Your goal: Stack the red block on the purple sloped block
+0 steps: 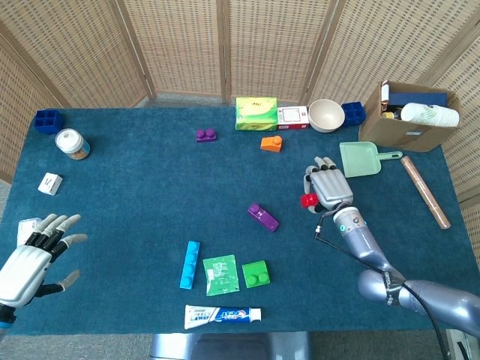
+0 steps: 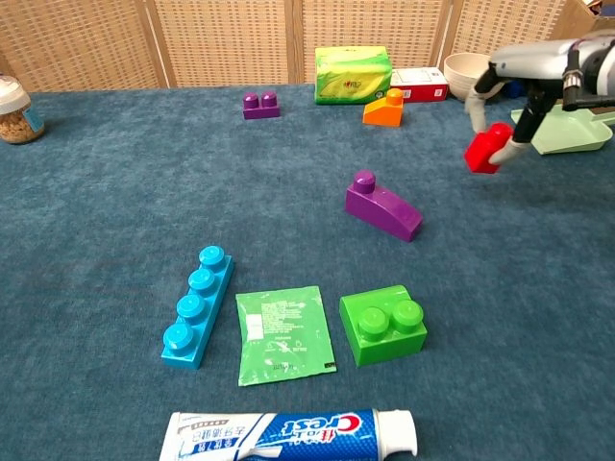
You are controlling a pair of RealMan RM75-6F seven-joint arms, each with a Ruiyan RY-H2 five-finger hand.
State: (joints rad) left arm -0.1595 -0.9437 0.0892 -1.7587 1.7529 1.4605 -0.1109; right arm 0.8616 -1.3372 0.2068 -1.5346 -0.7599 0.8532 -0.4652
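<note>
The right hand (image 2: 538, 82), its fingers pinching the small red plastic block (image 2: 488, 148), could drop it short of the purple sloped block (image 2: 383, 206) should that light pinch slip.

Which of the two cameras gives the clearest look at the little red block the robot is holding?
The chest view: there the red block shows large, from the side, pinched in the right hand. The head view shows it only as a small red spot beside the hand.
</note>
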